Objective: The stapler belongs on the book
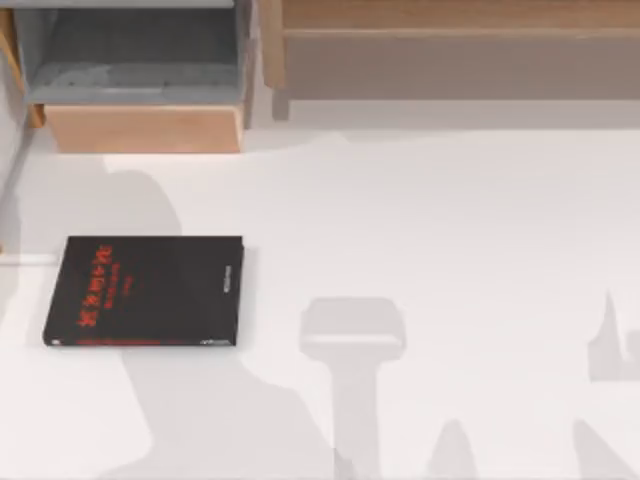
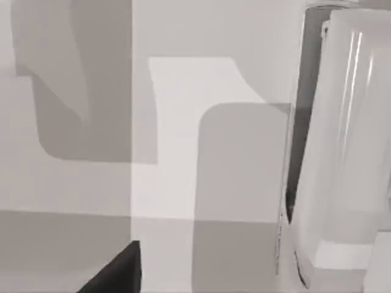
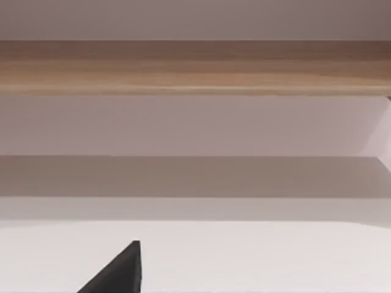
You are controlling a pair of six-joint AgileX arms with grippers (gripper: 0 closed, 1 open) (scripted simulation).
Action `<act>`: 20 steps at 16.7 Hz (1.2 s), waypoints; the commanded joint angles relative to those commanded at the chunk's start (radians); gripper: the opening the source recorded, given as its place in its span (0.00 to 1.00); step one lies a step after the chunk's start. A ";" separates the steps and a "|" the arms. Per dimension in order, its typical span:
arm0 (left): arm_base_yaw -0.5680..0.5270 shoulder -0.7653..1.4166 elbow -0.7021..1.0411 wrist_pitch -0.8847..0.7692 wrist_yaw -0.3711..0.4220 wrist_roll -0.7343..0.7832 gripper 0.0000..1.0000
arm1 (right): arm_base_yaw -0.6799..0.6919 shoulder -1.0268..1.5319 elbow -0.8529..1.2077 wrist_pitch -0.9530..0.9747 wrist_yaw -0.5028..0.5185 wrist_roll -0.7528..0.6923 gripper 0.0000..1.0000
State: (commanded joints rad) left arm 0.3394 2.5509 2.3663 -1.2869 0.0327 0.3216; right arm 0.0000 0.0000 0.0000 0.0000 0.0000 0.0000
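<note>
Still lying on the table, not on the book: stapler, close by the left gripper. Judging as the pickup step; next, centring over its narrow body. Right gripper idling. Not showing either gripper's grip state.

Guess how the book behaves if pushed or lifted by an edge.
The book lies flat on the table, wide and low, so it should slide, not tip or roll. An off-centre push would probably spin it. Its straight edges suggest a stiff slab, though its thin side leaves little to grip.
</note>
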 joint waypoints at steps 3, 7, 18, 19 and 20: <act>-0.005 0.071 0.055 0.021 0.006 0.006 1.00 | 0.000 0.000 0.000 0.000 0.000 0.000 1.00; -0.014 0.100 0.083 0.015 0.004 0.003 1.00 | 0.000 0.000 0.000 0.000 0.000 0.000 1.00; -0.014 0.100 0.083 0.015 0.004 0.003 0.32 | 0.000 0.000 0.000 0.000 0.000 0.000 1.00; -0.014 0.100 0.083 0.015 0.004 0.003 0.25 | 0.000 0.000 0.000 0.000 0.000 0.000 1.00; -0.014 0.100 0.083 0.015 0.004 0.003 0.17 | 0.000 0.000 0.000 0.000 0.000 0.000 1.00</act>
State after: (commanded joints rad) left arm 0.3256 2.6512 2.4488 -1.2723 0.0367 0.3242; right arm 0.0000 0.0000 0.0000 0.0000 0.0000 0.0000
